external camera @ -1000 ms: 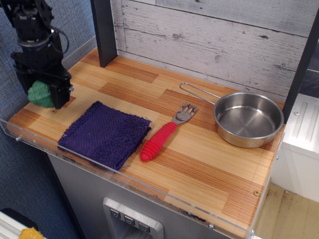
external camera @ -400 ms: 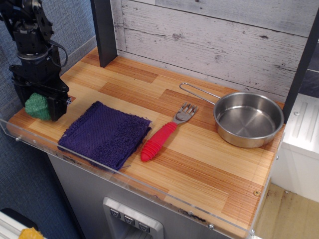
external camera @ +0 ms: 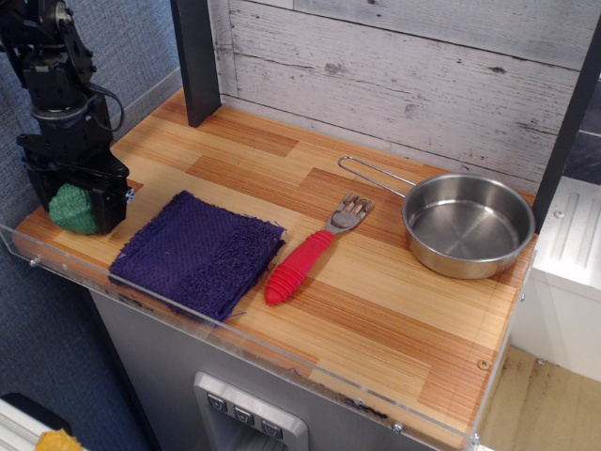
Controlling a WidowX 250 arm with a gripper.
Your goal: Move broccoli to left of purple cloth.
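I have the broccoli (external camera: pixel 72 208) down at the far left end of the counter (external camera: pixel 394 310), low enough that I judge it is resting on the wood or just about to, though the black gripper (external camera: pixel 77 193) hides the contact line. It sits left of the purple cloth (external camera: pixel 197 252), apart from it with a strip of bare wood between, so the placement looks essentially right. What remains, as I read it, is finishing the release, and I want to do that cleanly: part the fingers (external camera: pixel 111 193) only enough to free the toy, then lift straight up so the lumpy surface does not catch and roll toward the clear lip (external camera: pixel 56 268) at the counter's front edge, which is near. I would not nudge sideways, since the cloth's frayed edge is close on the right. The fingers are nearly wide open around the broccoli, one on either side, with the green bulging out on the camera side of the housing. Farther right, well apart from all this, lie the red-handled fork (external camera: pixel 305 256) and the steel pan (external camera: pixel 467 224), neither in my way.
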